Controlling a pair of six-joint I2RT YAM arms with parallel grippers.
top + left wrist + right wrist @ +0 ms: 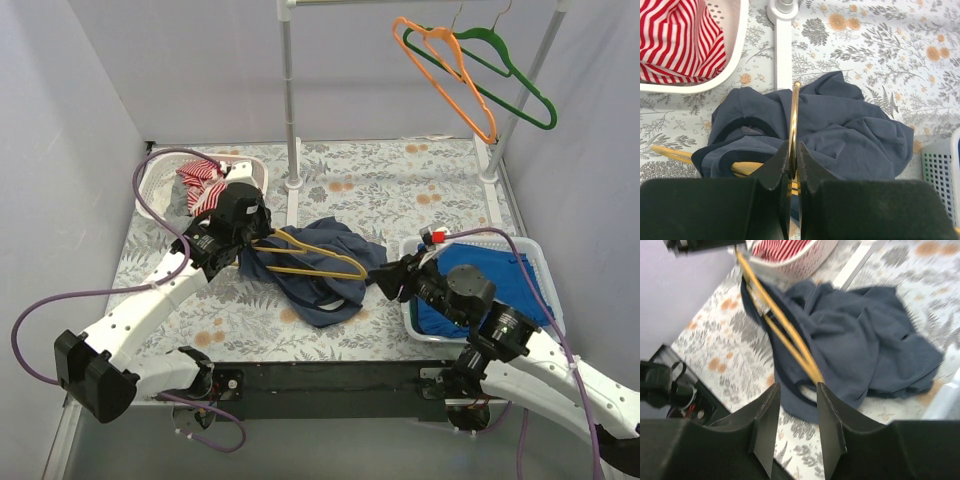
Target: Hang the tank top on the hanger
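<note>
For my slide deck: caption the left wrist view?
Left gripper, jaws shut on the yellow hanger, over the crumpled navy tank top.

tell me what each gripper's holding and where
Left gripper clamps the hanger by its hook; right gripper is open at the hanger's far end, holding nothing.

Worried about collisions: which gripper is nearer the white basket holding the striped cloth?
Left. The left gripper, shut on the hanger, sits just in front of the white basket; the right gripper is across the tank top from it.
</note>
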